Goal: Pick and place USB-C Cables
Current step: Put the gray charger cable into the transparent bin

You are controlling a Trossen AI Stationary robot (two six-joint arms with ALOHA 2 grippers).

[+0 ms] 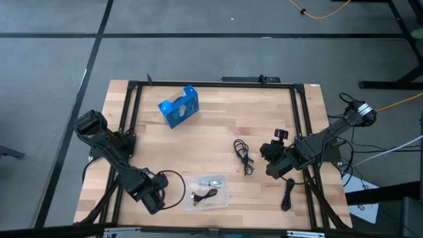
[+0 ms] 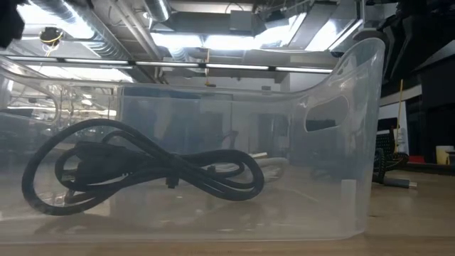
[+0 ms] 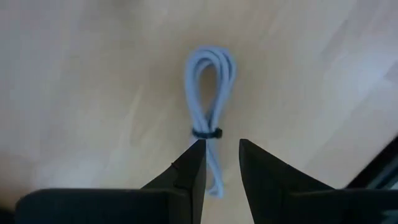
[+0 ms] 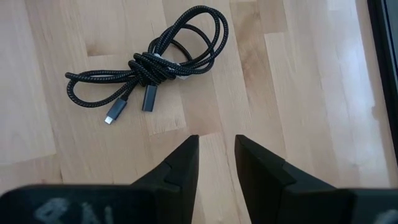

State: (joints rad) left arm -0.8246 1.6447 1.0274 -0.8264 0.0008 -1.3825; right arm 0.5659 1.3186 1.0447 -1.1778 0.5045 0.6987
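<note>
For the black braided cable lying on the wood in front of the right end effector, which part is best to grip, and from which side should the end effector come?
Probably the knotted middle of the black braided cable, where the strands wrap into one thick bundle; the loops and the two loose connector ends would slip or trail. It lies flat on the table, so come from straight above, fingers across the bundle. The right end effector is open, short of the cable.

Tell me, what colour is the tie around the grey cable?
Black; the tie circles the grey cable, shown best in the left wrist view.
</note>
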